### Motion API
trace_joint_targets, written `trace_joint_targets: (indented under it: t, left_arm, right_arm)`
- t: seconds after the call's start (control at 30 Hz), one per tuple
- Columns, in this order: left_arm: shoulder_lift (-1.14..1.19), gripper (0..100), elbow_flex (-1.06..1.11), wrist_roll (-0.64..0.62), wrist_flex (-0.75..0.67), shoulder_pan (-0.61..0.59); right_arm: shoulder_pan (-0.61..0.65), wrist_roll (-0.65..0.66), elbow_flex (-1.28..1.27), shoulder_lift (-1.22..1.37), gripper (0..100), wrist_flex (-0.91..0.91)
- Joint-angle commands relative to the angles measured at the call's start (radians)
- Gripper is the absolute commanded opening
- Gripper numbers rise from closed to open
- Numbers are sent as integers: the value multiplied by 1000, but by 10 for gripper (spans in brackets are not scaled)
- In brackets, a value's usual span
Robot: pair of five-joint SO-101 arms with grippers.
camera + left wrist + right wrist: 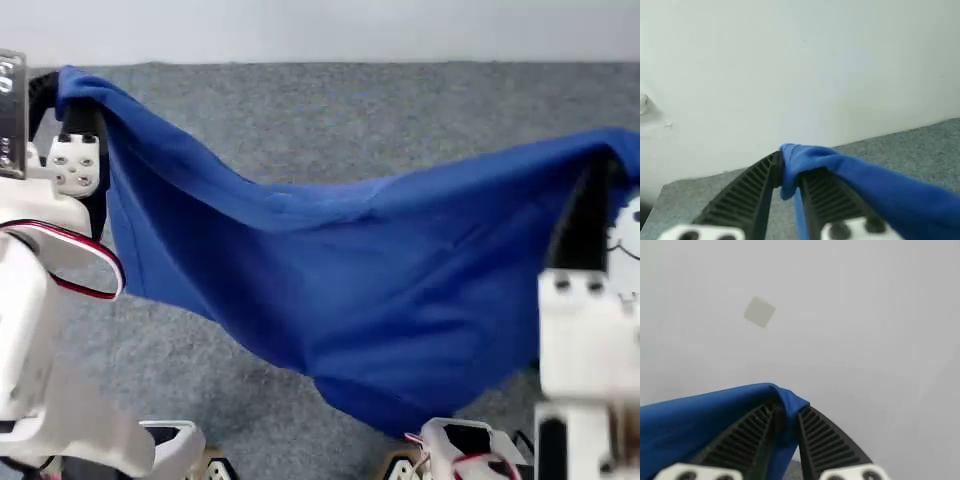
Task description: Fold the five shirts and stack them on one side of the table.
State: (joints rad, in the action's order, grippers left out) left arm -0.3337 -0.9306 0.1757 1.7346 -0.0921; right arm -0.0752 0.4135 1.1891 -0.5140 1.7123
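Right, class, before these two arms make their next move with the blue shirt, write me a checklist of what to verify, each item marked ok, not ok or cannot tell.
1. Left gripper shut on the blue shirt: ok.
2. Right gripper shut on the shirt's other end: ok.
3. Shirt taut between the arms: not ok, it sags in the middle.
4. Shirt's lower edge off the table: cannot tell.

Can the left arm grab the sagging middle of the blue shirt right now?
Probably not. The left gripper is shut on one raised corner of the blue shirt, and the right gripper pinches the other; it would have to let go first.
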Motion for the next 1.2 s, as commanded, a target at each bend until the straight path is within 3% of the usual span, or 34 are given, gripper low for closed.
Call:
trace_joint_targets:
  t: [0.0, 0.17, 0.33, 0.57, 0.73, 0.97, 1.17]
  left_arm:
    - [-9, 14, 2, 3, 18, 5]
    - [-8, 14, 111, 11, 9, 5]
    - [-9, 14, 343, 12, -107, 0]
    - [-8, 14, 753, 87, -468, -11]
    - [31, 14, 954, 89, -724, -77]
    - [322, 14, 756, 89, -813, -97]
    - [618, 14, 390, 92, -723, -95]
  right_arm:
    - [-7, -9, -68, 2, 9, -48]
    - [-5, -11, -218, 4, 9, -124]
    - [-4, -11, -470, 4, 9, -280]
    - [-4, -5, -878, 85, 9, -697]
    - [-5, -8, -939, 302, 9, -895]
    - [-4, -9, -701, 636, 9, -935]
    - [-5, -9, -327, 871, 9, -843]
